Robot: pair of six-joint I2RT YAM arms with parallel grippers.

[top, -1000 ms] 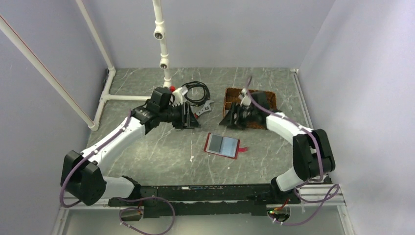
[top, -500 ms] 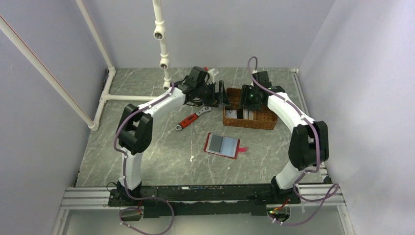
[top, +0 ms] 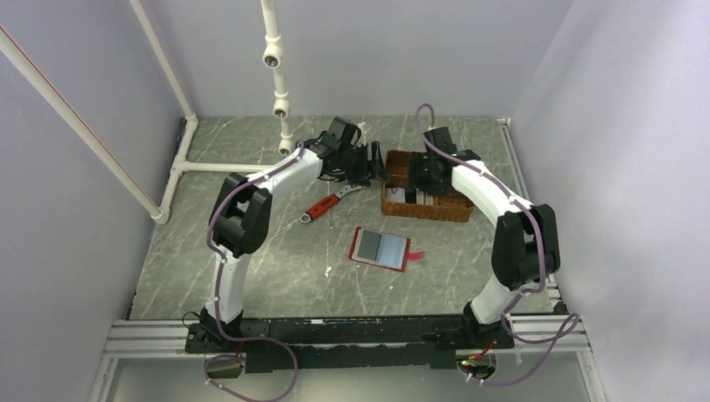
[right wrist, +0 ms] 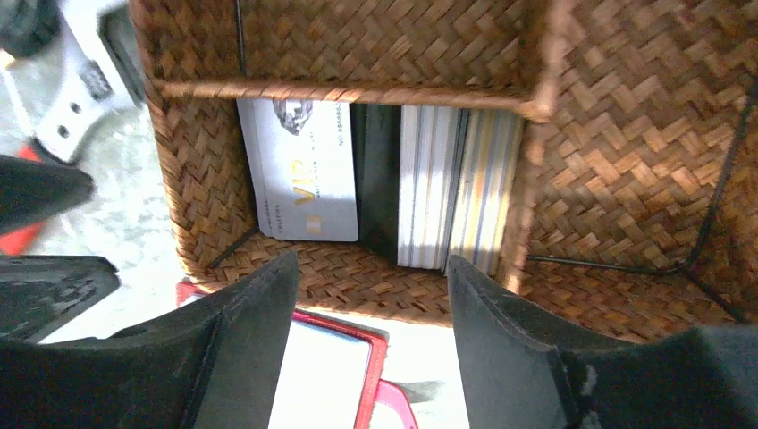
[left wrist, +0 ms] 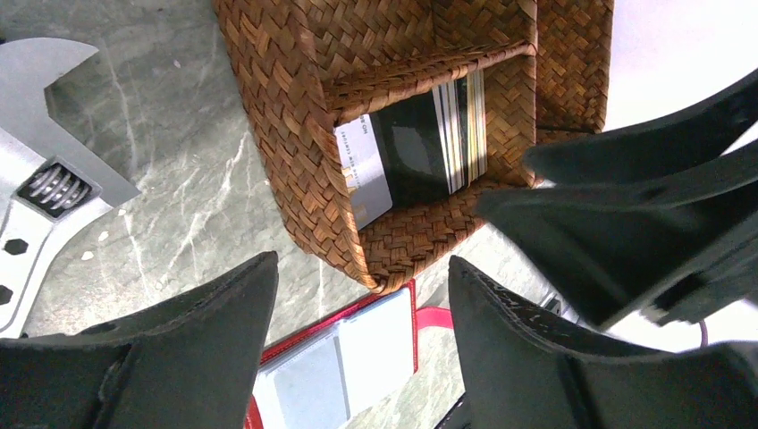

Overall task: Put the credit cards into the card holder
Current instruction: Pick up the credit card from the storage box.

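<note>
The credit cards stand on edge in one compartment of a brown wicker basket (top: 419,211); I see a white VIP card (right wrist: 304,179), a dark card (left wrist: 409,147) and a pale stack (right wrist: 456,188). The card holder (top: 381,248), red with clear sleeves, lies open and flat on the table in front of the basket, its red tab (top: 416,254) to the right. My left gripper (top: 377,165) hovers at the basket's left end, open and holding nothing. My right gripper (top: 424,184) hangs open above the cards, also holding nothing. Both wrist views look down into the basket, with the holder (left wrist: 340,357) (right wrist: 326,375) below the fingertips.
A red-handled adjustable wrench (top: 326,205) lies left of the basket, its silver head (left wrist: 45,206) close to my left gripper. A white pipe frame (top: 280,84) stands at the back left. The basket's other compartments (right wrist: 626,134) hold no cards.
Both arms have reached back from the table's middle to the basket. The left gripper uncovered the wrench and now sits beside the basket; the right gripper has moved over the cards.
</note>
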